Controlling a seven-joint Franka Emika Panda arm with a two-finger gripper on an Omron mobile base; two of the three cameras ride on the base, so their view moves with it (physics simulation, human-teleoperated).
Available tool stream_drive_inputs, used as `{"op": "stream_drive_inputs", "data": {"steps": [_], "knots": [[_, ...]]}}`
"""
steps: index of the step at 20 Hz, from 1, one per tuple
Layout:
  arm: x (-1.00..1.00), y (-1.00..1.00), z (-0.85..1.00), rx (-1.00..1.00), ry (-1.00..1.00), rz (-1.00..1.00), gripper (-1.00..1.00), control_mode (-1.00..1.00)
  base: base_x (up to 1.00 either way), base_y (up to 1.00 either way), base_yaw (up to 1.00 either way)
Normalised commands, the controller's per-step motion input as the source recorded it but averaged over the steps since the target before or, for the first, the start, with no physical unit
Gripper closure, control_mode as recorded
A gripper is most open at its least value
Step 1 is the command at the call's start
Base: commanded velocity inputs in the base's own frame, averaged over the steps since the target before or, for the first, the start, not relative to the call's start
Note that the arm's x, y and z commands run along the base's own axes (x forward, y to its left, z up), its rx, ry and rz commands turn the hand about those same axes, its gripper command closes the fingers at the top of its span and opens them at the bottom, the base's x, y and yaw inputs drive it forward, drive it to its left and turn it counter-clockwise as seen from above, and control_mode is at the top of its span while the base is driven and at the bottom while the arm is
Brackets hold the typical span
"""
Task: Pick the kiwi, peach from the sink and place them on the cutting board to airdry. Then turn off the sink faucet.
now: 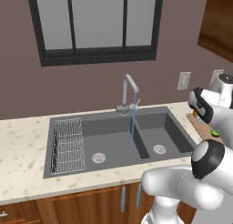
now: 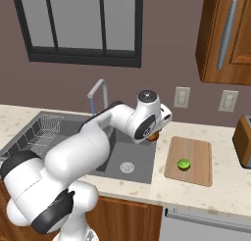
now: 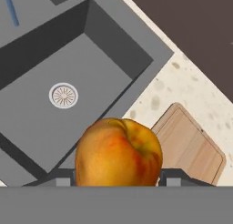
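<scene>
The gripper (image 3: 117, 182) is clamping the peach (image 3: 118, 152) between its two fingers at bottom centre of the hand view. In that view the peach is hanging above the right rim of the sink (image 3: 150, 77), with a corner of the cutting board (image 3: 191, 148) lying at lower right. In the right base view the kiwi (image 2: 184, 163) is resting on the cutting board at right of centre. The sink faucet (image 1: 129, 92) is standing at centre of the left base view, and a thin blue water stream (image 1: 133, 123) is falling from its spout into the basin.
</scene>
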Motion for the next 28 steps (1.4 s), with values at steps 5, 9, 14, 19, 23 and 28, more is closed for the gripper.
{"op": "stream_drive_inputs", "data": {"steps": [5,9,14,19,23,28], "knots": [[-0.45,0.0,0.0,0.0,-0.02,-0.1,1.0,-1.0,0.0,0.0,0.0],[-0.6,0.0,0.03,0.05,-0.02,-0.1,1.0,-1.0,0.0,0.0,0.0],[-0.55,0.0,0.14,0.11,0.0,-0.12,1.0,-1.0,0.0,0.0,0.0],[-0.24,0.0,0.03,0.1,0.0,-0.19,1.0,-1.0,0.0,0.0,0.0],[-0.01,-0.03,0.0,0.01,0.0,-0.2,1.0,-1.0,0.0,0.0,0.0],[0.0,-0.09,0.0,0.0,0.0,-0.17,1.0,-1.0,0.0,0.0,0.0]]}}
